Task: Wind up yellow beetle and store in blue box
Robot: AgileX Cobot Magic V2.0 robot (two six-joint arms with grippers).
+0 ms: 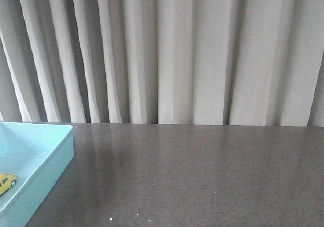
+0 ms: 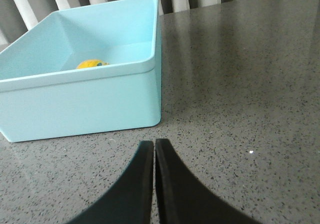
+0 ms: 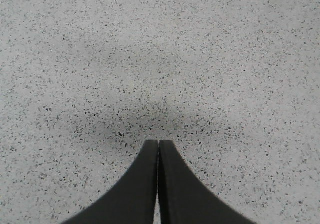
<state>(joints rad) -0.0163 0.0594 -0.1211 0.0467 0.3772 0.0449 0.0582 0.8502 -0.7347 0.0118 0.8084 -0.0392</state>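
The yellow beetle (image 1: 7, 182) lies inside the blue box (image 1: 55, 153) at the table's left edge; only its front part shows in the front view. From the left wrist view, just the beetle's yellow roof (image 2: 91, 64) peeks over the blue box's near wall (image 2: 80, 102). My left gripper (image 2: 154, 145) is shut and empty, held above the table a short way outside the box's near corner. My right gripper (image 3: 158, 143) is shut too, with nothing in it, over bare speckled tabletop. Neither arm shows in the front view.
A grey speckled tabletop (image 1: 202, 176) spreads to the right of the box. A pleated pale curtain (image 1: 177, 55) hangs behind the table's far edge.
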